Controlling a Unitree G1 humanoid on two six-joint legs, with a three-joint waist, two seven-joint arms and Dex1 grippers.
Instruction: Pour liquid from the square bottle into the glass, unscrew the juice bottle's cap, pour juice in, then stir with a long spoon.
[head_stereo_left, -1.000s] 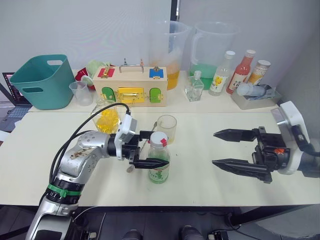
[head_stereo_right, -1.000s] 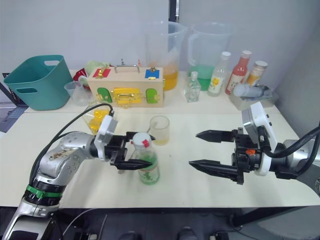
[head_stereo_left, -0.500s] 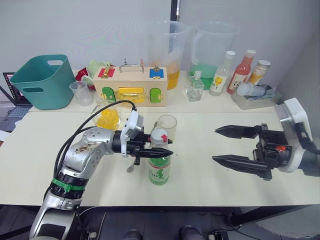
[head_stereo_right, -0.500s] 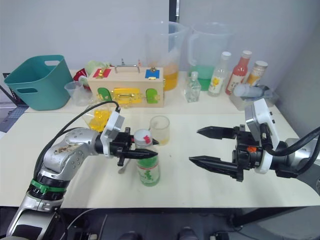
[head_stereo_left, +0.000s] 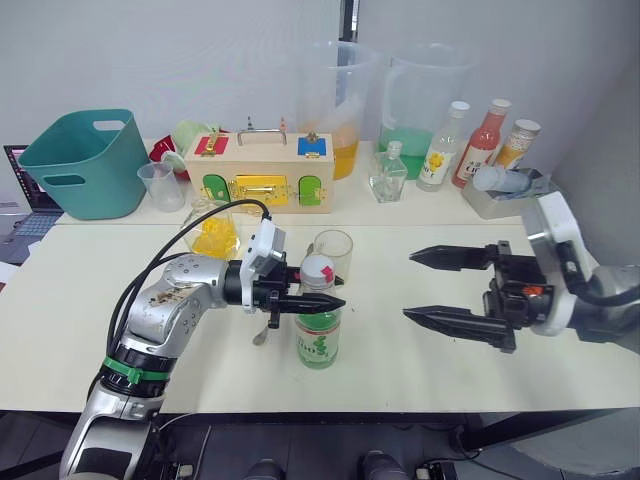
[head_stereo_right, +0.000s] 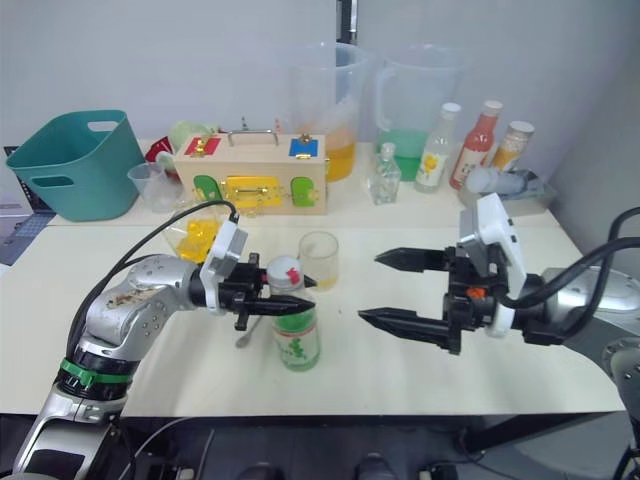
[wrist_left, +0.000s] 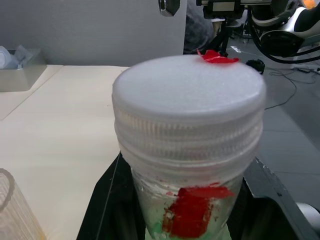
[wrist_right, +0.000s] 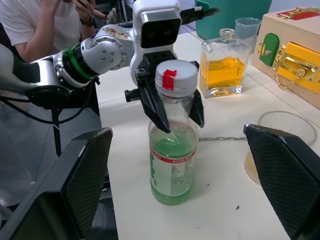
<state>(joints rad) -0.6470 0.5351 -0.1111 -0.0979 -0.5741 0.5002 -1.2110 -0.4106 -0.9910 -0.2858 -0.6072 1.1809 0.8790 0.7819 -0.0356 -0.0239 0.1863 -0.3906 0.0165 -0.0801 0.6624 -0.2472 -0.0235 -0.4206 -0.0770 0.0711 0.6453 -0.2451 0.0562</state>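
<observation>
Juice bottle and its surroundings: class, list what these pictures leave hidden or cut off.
- Juice bottle: the left wrist view's bottom edge cuts off its label and base.
- Long spoon: mostly hidden behind the left pincer in the eye views; its bowl shows below the pincer.
- Glass: partly covered by the right pincer's finger in the right wrist view.

Table layout, front to back

The juice bottle (head_stereo_left: 318, 335) stands upright near the table (head_stereo_left: 400, 370) front, the glass (head_stereo_left: 334, 255) just behind it; the left gripper (head_stereo_left: 318, 288) flanks the bottle's neck; the right gripper (head_stereo_left: 425, 285) lies well apart to its right; the wooden box (head_stereo_left: 258, 172) sits behind.
</observation>
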